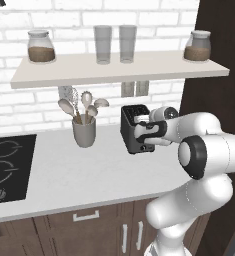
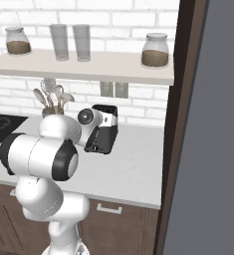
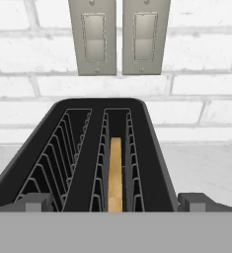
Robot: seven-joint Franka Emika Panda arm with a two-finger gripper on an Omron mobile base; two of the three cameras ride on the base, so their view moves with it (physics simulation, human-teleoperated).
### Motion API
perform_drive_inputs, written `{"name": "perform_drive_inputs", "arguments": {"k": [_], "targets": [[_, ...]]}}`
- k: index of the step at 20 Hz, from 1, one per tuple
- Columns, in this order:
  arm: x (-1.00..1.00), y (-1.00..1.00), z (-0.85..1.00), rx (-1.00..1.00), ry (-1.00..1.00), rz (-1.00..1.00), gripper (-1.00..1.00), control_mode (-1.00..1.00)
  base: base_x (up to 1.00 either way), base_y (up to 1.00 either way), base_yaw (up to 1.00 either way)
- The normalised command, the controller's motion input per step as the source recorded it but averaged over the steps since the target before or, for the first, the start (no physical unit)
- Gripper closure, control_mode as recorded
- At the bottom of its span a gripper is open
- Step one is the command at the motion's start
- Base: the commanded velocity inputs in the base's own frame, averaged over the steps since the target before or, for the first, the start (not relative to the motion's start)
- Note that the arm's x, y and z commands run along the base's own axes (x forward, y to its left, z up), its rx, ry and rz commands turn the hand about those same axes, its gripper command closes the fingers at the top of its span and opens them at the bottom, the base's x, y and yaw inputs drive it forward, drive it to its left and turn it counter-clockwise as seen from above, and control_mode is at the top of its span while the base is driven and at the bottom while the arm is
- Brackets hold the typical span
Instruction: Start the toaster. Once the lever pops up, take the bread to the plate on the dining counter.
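Observation:
The black toaster (image 1: 132, 129) (image 2: 102, 133) stands on the white worktop below the shelf. In the hand view I look down along the toaster's (image 3: 152, 148) two slots toward the brick wall. The bread (image 3: 115, 173) sits deep in the right slot, only its tan top edge showing. My gripper (image 1: 142, 125) (image 2: 107, 121) (image 3: 115, 203) hovers at the toaster's near end, just above its top. It is open, with one fingertip (image 3: 34, 202) outside the right long side, the other over the left slot's near end, and nothing held. The plate and the dining counter are out of view.
A grey crock of utensils (image 1: 84, 131) stands left of the toaster and a black cooktop (image 1: 6, 167) lies further left. The shelf (image 1: 119, 70) overhead carries jars and glasses. Two wall plates (image 3: 120, 37) sit behind the toaster. A dark tall panel (image 2: 180, 124) closes the right side.

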Motion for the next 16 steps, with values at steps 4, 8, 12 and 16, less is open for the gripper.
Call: {"name": "perform_drive_inputs", "arguments": {"k": [4,8,12,16], "targets": [[0.0,0.0,0.0,0.0,0.0,0.0,-1.0,-1.0,0.0,0.0,0.0],[0.0,0.0,0.0,0.0,0.0,0.0,-1.0,-1.0,0.0,0.0,0.0],[0.0,0.0,0.0,0.0,0.0,0.0,-1.0,-1.0,0.0,0.0,0.0],[0.0,0.0,0.0,0.0,0.0,0.0,-1.0,-1.0,0.0,0.0,0.0]]}}
